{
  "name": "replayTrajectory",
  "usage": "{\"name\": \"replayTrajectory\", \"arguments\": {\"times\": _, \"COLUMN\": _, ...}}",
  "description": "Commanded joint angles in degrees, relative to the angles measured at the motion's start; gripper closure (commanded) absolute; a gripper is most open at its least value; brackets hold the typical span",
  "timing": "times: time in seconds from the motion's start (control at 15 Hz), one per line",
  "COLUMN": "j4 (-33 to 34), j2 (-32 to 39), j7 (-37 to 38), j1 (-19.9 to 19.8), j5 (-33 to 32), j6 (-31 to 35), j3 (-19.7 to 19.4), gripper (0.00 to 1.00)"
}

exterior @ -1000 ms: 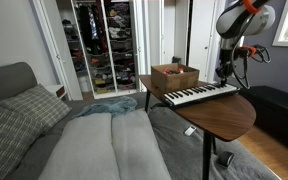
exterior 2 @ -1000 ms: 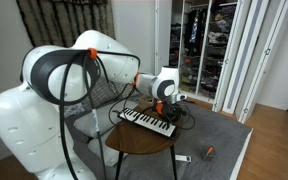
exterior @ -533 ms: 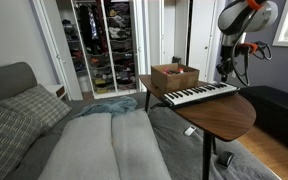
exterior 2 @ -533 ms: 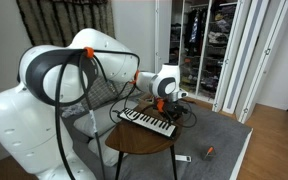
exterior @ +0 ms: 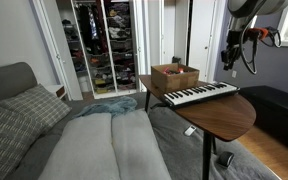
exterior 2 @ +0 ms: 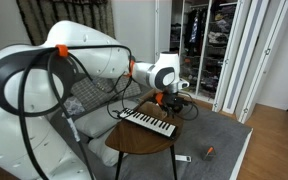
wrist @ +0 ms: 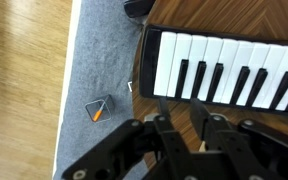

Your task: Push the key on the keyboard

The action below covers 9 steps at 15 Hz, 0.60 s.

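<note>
The slim white keyboard [exterior: 199,94] lies along the round wooden table [exterior: 222,116], and it shows in both exterior views [exterior 2: 147,121]. In the wrist view its white and black keys [wrist: 234,65] fill the top right. My gripper [exterior: 232,68] hangs high above the table beside one end of the keyboard [exterior 2: 172,103]. In the wrist view its two black fingers [wrist: 181,105] point at bare wood just short of the keys. The fingers are drawn nearly together with a narrow gap and hold nothing. They do not touch a key.
A brown cardboard box [exterior: 174,76] stands on the table behind the keyboard. A bed with grey pillows [exterior: 104,140] lies beside the table. A small orange-tipped object [wrist: 98,109] lies on the grey rug below the table edge. An open wardrobe [exterior: 104,45] stands behind.
The arm's upper part has risen. The gripper has barely moved sideways and sits clearly higher. The keyboard has not moved.
</note>
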Motion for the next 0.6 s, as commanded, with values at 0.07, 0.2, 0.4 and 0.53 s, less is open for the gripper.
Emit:
{"name": "replayTrajectory", "arguments": {"times": 0.07, "j4": -2.4, "j2": -7.5, "j7": 1.3, "j1": 0.1, "j5": 0.8, "j6": -4.3, "j3": 0.3, "gripper": 0.32}}
{"name": "replayTrajectory", "arguments": {"times": 0.2, "j4": -2.7, "j2": -9.7, "j7": 2.1, "j1": 0.3, "j5": 0.9, "j6": -6.3, "j3": 0.5, "gripper": 0.18}}
{"name": "replayTrajectory", "arguments": {"times": 0.4, "j4": -3.5, "j2": -12.9, "j7": 1.8, "j1": 1.2, "j5": 1.4, "j6": -8.3, "j3": 0.7, "gripper": 0.01}}
{"name": "replayTrajectory", "arguments": {"times": 0.53, "j4": -3.8, "j2": -14.4, "j7": 2.0, "j1": 1.7, "j5": 1.6, "j6": -9.5, "j3": 0.9, "gripper": 0.0}}
